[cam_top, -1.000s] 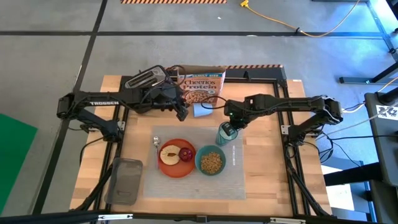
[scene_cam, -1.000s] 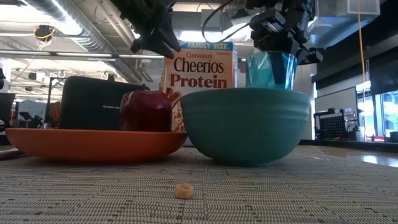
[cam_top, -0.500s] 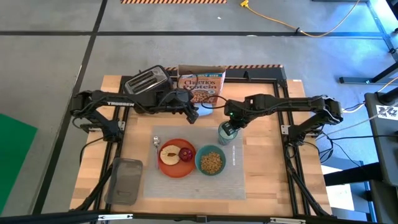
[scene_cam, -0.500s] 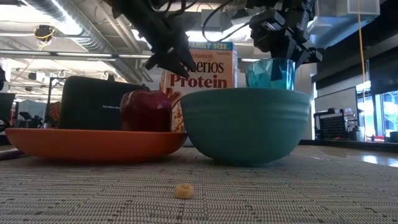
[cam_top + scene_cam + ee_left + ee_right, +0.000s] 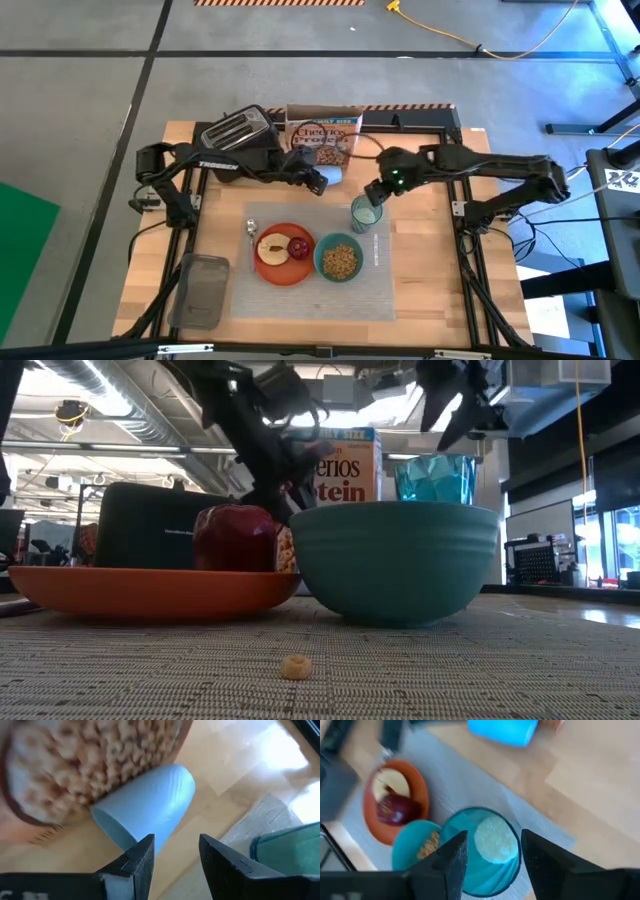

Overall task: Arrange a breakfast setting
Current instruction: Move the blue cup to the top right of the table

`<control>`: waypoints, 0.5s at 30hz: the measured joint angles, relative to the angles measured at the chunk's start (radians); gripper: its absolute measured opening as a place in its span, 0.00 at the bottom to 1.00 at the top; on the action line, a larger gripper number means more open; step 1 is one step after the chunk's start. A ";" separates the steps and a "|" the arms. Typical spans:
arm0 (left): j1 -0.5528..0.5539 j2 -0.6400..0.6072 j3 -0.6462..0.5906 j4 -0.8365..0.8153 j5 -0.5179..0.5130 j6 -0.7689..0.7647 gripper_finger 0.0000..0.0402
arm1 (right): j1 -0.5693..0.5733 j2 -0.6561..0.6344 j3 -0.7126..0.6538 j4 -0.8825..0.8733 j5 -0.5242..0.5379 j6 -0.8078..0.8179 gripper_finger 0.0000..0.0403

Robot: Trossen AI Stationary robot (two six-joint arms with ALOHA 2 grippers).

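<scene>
A pale placemat [image 5: 420,270] carries an orange plate [image 5: 272,272] with a cut apple half and a red apple [image 5: 299,248]. A teal bowl [image 5: 322,262] of cereal and a green tumbler [image 5: 365,214] also stand on it. Silver cutlery [image 5: 251,229] lies left of the plate. My right gripper [image 5: 493,836] hovers open just above the tumbler [image 5: 485,855], touching nothing. My left gripper [image 5: 175,842] is open, low over the wood. Just past its fingertips a pale blue cup [image 5: 150,805] lies on its side in front of the cereal box.
A black toaster [image 5: 235,130] and the Cheerios box [image 5: 325,140] stand along the far edge. A grey tray [image 5: 200,290] lies at the near left. One loose cereal ring [image 5: 294,666] sits on the mat near its front edge.
My right gripper has opened, let go of the tumbler and risen a little; the tumbler has come down and stands upright on the mat. My left gripper has reached toward the table's right and down, toward the blue cup.
</scene>
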 joint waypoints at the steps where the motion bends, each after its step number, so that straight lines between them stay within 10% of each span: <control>1: 0.005 0.009 0.000 0.003 0.019 -0.015 0.38 | 0.000 -0.015 0.006 -0.001 0.013 0.001 0.44; 15: 0.034 0.010 0.001 -0.037 0.172 -0.128 0.70 | 0.000 -0.129 0.020 -0.011 0.087 -0.028 0.45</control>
